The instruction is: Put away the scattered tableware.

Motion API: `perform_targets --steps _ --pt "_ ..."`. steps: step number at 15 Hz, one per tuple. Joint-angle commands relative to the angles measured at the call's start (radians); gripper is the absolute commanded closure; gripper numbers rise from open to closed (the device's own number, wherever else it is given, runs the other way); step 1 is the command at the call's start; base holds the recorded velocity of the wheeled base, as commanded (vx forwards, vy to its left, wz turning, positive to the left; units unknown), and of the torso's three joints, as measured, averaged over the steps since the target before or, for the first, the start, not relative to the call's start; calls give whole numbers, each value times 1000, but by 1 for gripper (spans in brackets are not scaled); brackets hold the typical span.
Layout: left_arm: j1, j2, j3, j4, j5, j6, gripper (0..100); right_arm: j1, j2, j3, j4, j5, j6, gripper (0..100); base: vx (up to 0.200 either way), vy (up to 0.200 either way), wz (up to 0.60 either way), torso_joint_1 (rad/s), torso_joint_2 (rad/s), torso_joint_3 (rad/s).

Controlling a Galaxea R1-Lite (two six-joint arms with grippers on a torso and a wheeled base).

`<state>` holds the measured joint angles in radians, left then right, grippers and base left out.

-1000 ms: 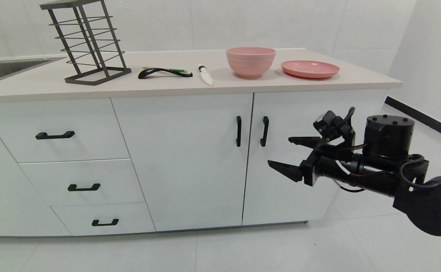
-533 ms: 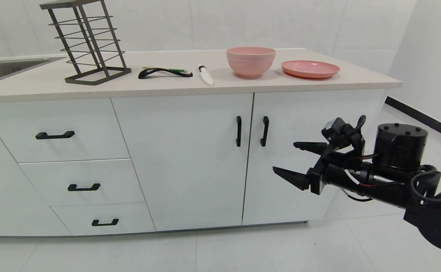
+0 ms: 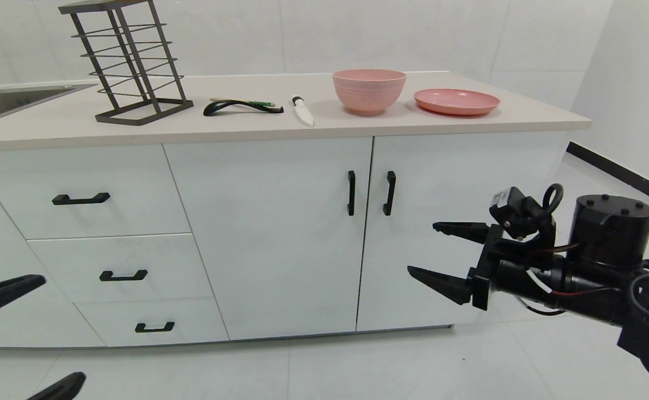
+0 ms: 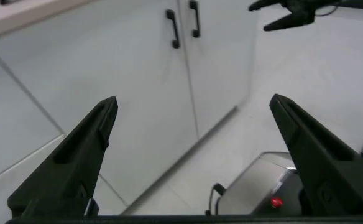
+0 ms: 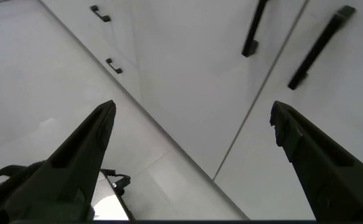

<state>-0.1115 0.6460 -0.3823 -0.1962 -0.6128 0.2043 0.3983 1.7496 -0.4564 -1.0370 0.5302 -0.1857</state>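
Drifting rightward, my right gripper [image 3: 423,248] hangs open before the 2 cabinet doors [image 3: 280,233]; my left gripper [image 3: 63,326] enters, open too.

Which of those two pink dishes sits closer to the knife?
The deep pink bowl, standing just beside the white knife; the flat pink plate lies on the bowl's other side.

The right arm [image 3: 530,276] is matte black: screw-topped cylindrical joint [image 3: 613,228], thin red cable [image 3: 560,293], right gripper [image 3: 422,248] with tapered pointed fingers [image 3: 441,281].
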Motion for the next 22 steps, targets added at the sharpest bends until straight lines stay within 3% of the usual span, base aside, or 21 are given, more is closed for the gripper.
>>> perform_targets --steps 1,3,7,9,10,13,15,17,19,22 --pt "-132 178 -44 -2 -4 0 0 1 -16 38 -41 56 -4 0 0 0 0 0 0 0" --pt "-191 281 -70 -28 1 1 0 2 -12 39 -54 71 -14 0 0 0 0 0 0 0" --pt "-212 515 -72 -284 19 1 0 -1 5 38 -55 63 -21 0 0 0 0 0 0 0" --pt "-228 595 -76 -384 74 1 0 -1 16 30 -54 63 -24 0 0 0 0 0 0 0" --pt "-270 641 -93 -425 120 -2 0 -6 36 19 -55 70 -23 0 0 0 0 0 0 0" --pt "-353 735 -142 -436 125 0 0 -16 93 -45 -57 73 -17 0 0 0 0 0 0 0" --pt "-413 808 -191 -442 94 -8 0 -21 123 -94 -55 74 -14 0 0 0 0 0 0 0" --pt "-419 865 -259 -450 90 -2 0 -33 149 -113 -57 79 -14 0 0 0 0 0 0 0" --pt "-470 943 -316 -473 42 0 0 -59 183 -159 -57 122 -15 0 0 0 0 0 0 0" --pt "-514 1040 -368 -543 36 1 0 -96 228 -209 -75 186 -14 0 0 0 0 0 0 0"
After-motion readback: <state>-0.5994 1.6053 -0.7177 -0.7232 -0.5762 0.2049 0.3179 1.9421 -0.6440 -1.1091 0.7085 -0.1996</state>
